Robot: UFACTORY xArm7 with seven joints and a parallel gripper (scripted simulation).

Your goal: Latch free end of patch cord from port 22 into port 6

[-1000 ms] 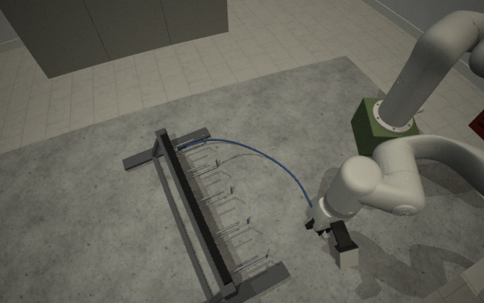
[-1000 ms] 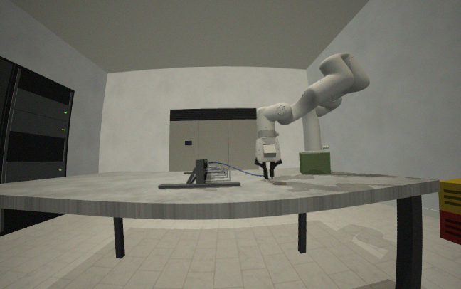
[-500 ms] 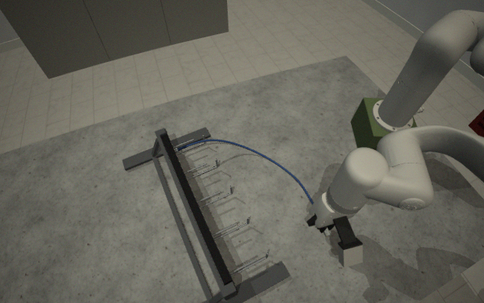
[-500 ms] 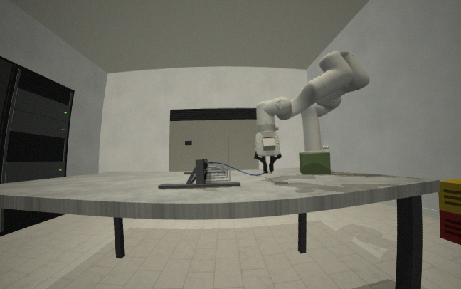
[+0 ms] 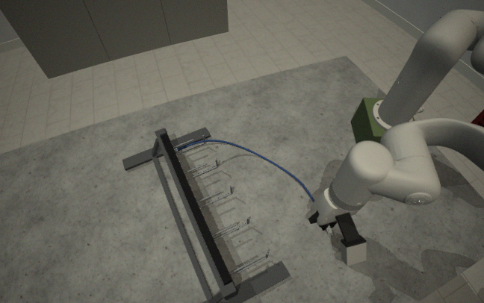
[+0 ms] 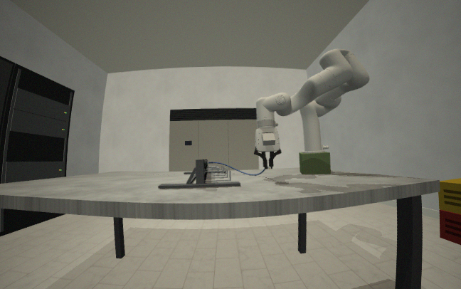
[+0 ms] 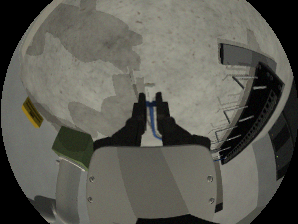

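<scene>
The rack is a long dark patch panel on a grey frame, lying across the table; it also shows in the exterior view and at the right of the wrist view. The blue patch cord arcs from the rack's far end towards my gripper. My gripper points down a little above the table, well to the right of the rack, and is shut on the cord's free end. It also shows in the exterior view. The plug's latch side and the port numbers are too small to read.
The green robot base block stands at the table's back right. Wire cable hooks stick out from the rack towards me. The table's right edge lies near the arm. A yellow and red crate stands off the table.
</scene>
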